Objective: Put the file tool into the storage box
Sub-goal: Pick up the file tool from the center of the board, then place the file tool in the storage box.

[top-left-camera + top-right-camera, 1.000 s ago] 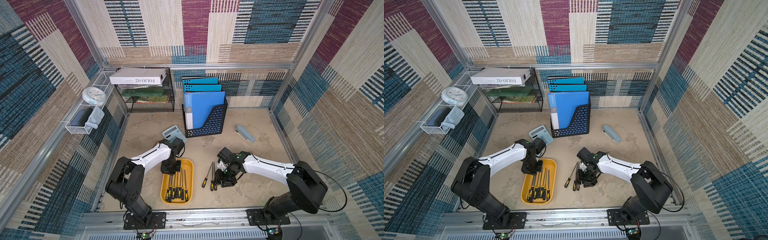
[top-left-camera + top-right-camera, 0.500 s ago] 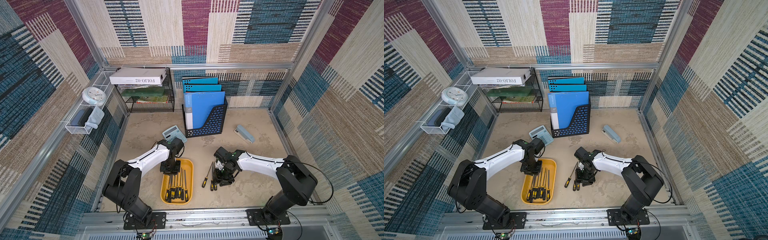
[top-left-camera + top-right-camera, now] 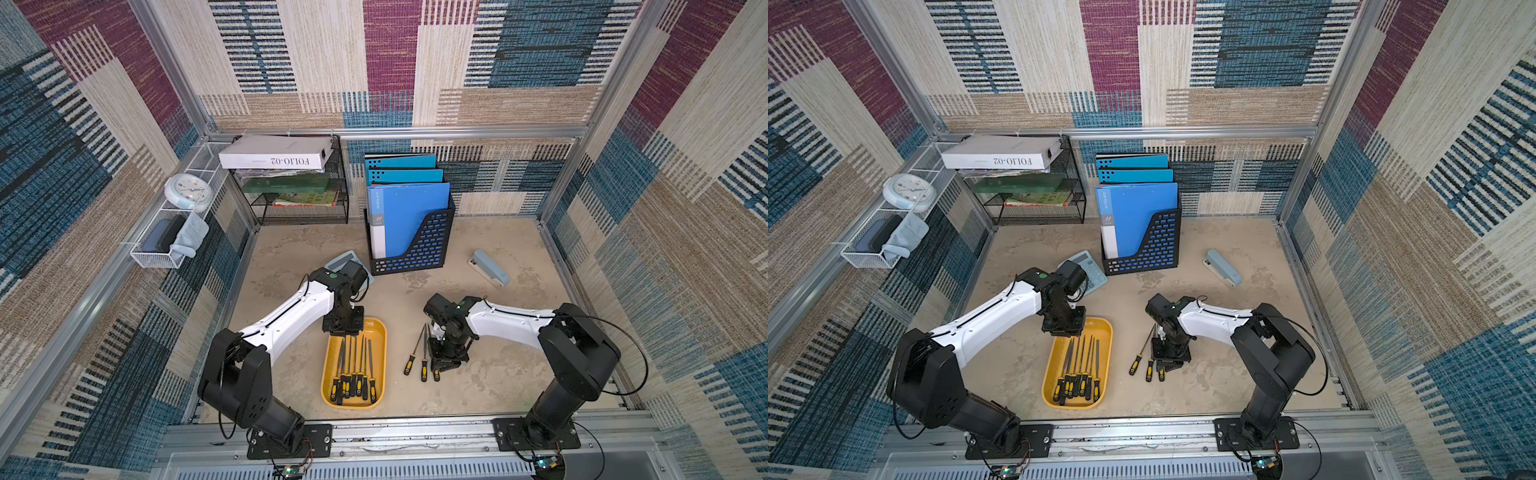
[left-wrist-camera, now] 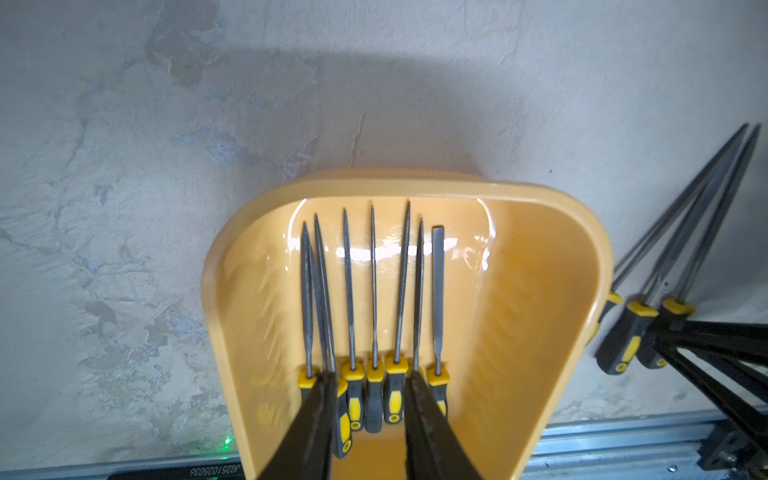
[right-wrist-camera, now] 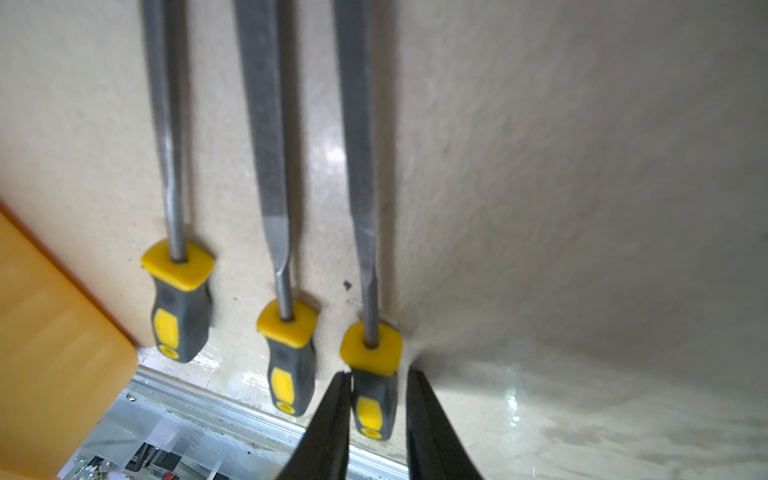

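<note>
— Yellow plastic tray [image 3: 376, 332]: where does it sit?
— Close to the worktop's [image 3: 478, 386] front edge, a little left of the middle, long side running front to back. A row of files [image 4: 395, 395] lies in it, grey-and-yellow handles toward the front edge. The tray's right strip is bare.
— The left jaws?
— Spread, over the blades in the tray, pinching nothing.
— And the right jaws?
— Down at the file [image 5: 371, 349] farthest from the tray, narrowed round its handle. One side looks to touch, and a sliver of worktop shows on the other. Whether they pinch it I cannot tell.
— Other files out?
— Two loose files [image 3: 409, 365] lie just beside it, between it and the tray, with a bare strip of worktop before the tray's right wall.
— Any writing?
— "FOLIO-02" on the white box [image 3: 274, 156], upside down to the camera, on top of the black mesh rack [image 3: 299, 212] at the back left corner. The blue folder [image 3: 411, 216] in the black holder [image 3: 419, 249] has print down its spine, too small to read.
— Open room?
— The front strip right of the loose files is bare. So is the stretch up to the stapler [image 3: 488, 268] toward the back right. Behind the tray the calculator [image 3: 338, 262] lies half under the left arm [image 3: 299, 311].
</note>
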`<act>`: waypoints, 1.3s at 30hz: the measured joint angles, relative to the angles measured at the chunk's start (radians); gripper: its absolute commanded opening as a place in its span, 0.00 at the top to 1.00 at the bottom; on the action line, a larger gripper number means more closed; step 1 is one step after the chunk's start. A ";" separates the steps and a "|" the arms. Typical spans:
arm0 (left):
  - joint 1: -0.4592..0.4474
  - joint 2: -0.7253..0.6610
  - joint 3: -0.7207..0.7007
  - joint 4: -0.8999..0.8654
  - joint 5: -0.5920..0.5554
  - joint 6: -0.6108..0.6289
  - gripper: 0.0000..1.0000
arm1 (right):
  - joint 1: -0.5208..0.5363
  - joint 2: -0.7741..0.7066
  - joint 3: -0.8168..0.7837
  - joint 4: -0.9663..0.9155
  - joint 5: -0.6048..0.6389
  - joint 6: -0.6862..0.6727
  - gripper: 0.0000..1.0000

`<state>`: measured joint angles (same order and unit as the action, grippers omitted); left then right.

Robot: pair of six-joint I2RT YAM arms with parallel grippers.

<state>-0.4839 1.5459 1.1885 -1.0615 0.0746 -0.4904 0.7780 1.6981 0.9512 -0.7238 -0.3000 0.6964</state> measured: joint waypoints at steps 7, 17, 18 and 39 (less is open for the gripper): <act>0.000 -0.006 0.032 -0.020 0.020 -0.004 0.67 | 0.004 -0.003 0.007 -0.013 0.016 -0.019 0.91; -0.003 -0.029 0.156 -0.022 0.164 -0.048 0.63 | 0.016 -0.157 0.044 -0.036 0.023 -0.111 0.93; -0.005 -0.027 0.165 -0.015 0.188 -0.060 0.63 | 0.018 -0.174 0.039 -0.024 0.005 -0.113 0.93; -0.089 0.083 0.177 0.188 0.417 -0.274 0.61 | 0.069 -0.198 0.054 0.188 -0.219 -0.060 0.93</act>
<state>-0.5732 1.6287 1.3659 -0.8730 0.4919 -0.7639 0.8474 1.5005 1.0054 -0.5362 -0.5186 0.6361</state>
